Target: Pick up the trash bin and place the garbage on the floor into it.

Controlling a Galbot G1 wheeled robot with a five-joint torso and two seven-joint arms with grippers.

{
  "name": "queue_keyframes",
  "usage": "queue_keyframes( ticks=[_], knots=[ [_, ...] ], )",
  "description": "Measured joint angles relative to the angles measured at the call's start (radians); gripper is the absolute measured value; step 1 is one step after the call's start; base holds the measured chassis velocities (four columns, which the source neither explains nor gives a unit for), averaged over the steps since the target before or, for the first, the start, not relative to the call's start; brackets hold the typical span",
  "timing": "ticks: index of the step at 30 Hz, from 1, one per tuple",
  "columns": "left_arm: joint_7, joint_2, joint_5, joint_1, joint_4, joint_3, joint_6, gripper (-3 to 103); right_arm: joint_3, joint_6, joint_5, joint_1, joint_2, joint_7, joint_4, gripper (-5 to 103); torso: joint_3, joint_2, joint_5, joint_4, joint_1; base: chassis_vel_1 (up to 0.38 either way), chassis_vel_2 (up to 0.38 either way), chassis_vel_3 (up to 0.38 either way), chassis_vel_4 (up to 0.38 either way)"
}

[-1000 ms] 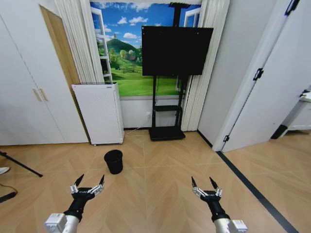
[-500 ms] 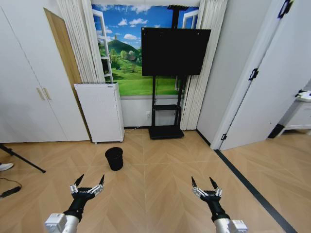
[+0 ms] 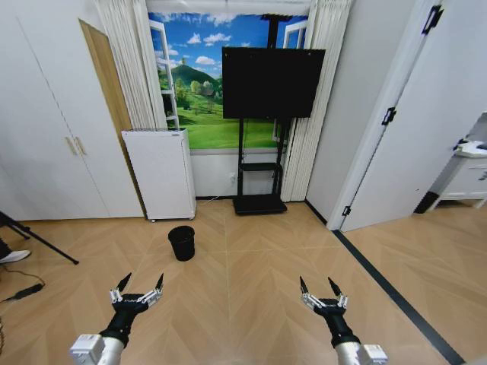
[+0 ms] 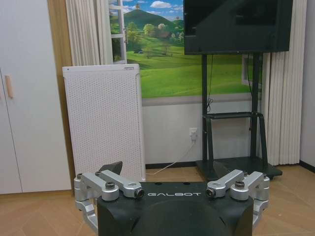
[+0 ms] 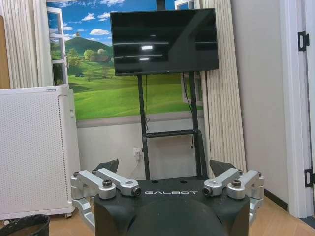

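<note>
**Count of what you see**

You have one small black round mesh trash bin (image 3: 182, 242), one tall white perforated air purifier (image 3: 160, 174), one black flat screen on a stand (image 3: 272, 72), and two spread-fingered grippers: left gripper (image 3: 138, 287), right gripper (image 3: 319, 287).

In the right wrist view the trash bin (image 5: 23, 225) is cut off by the picture's edge, just beside the air purifier (image 5: 37, 147); just its rim is seen. What lies inside the bin cannot be told. The television's (image 3: 272, 72) stand foot is partly hidden by the left gripper's body.
</note>
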Motion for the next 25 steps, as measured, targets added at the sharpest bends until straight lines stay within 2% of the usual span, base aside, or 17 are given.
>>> queue_keyframes(
  ticks=[25],
  knots=[
    [0.0, 0.0, 0.0, 0.0, 0.0, 0.0, 0.0, 100, 0.0, 0.0, 0.0, 0.0, 0.0, 0.0, 0.0, 100, 0.0, 0.0, 0.0, -0.0001, 0.0, 0.001, 0.001, -0.002, -0.001]
  ],
)
